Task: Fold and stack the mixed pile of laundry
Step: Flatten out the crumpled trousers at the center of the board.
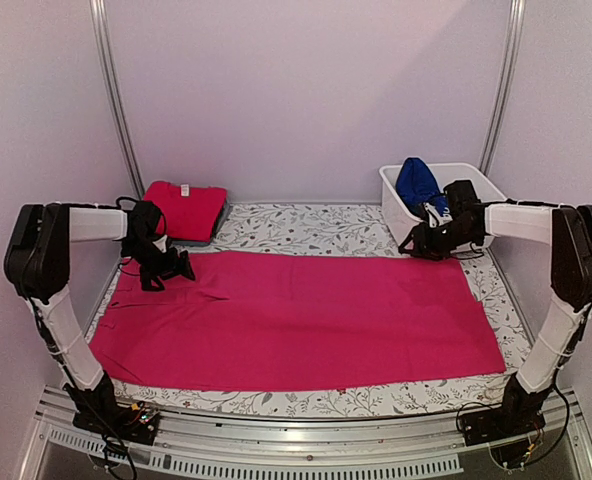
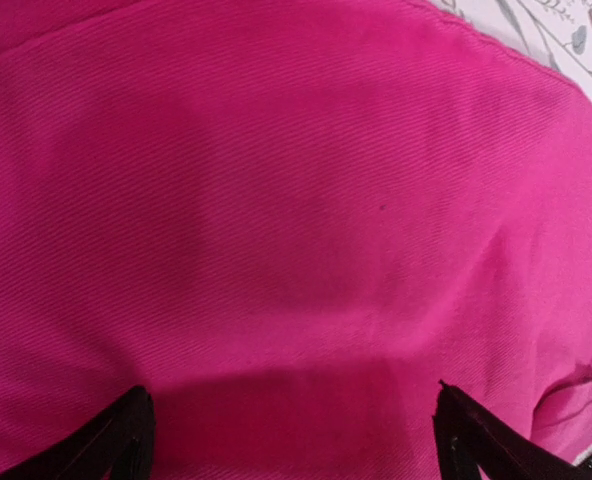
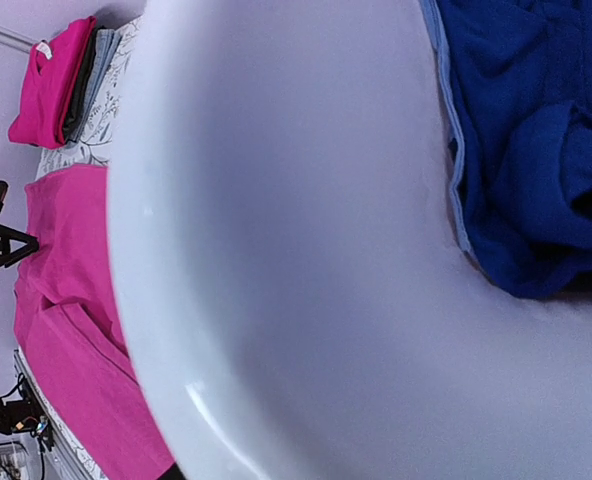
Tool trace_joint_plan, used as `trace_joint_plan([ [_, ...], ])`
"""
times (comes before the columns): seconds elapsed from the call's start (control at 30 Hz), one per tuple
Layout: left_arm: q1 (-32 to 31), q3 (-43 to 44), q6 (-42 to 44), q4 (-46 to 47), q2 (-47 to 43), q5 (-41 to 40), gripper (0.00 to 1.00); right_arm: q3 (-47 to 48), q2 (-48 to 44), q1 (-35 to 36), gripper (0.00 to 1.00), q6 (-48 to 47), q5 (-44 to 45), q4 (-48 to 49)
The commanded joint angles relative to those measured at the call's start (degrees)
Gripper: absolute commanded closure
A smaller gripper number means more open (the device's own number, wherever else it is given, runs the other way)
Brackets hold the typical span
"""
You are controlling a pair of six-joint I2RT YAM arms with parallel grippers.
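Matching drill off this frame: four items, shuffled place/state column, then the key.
Items
1. red tee
2. pink garment
3. blue garment
4. left end effector

Place or state
A. in the white tub
B. spread flat, centre
C. folded, far left
D. open, over the pink garment

Pairs: 1-C, 2-B, 3-A, 4-D
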Motion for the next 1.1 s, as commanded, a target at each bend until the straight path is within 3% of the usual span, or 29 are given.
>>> trace_joint_plan([
  [0.0,-3.03,2.68,2.02,2.49,1.21,0.23,0.04,-7.23,-3.78,-0.52,0.55,1.77,3.94,-5.41],
  [0.17,-4.28,4.65,2.40,4.23,1.66,1.39,0.03,-8.16,-15.38,-0.45,0.48,0.62,6.07,1.83],
  [0.37,-4.53,6.12,3.94,5.01,0.09,0.70,0.02,-14.94,-22.68,-0.52,0.52,7.23,13.68,2.82],
  [0.67,-5.50,7.18,5.48,5.90,0.86,3.32,0.02,-23.16,-18.71,-0.48,0.55,18.90,13.32,14.07],
  [1.07,-11.83,11.46,11.10,3.66,9.05,1.95,0.07,-12.33,-2.49,-1.27,0.50,18.50,15.85,19.82],
])
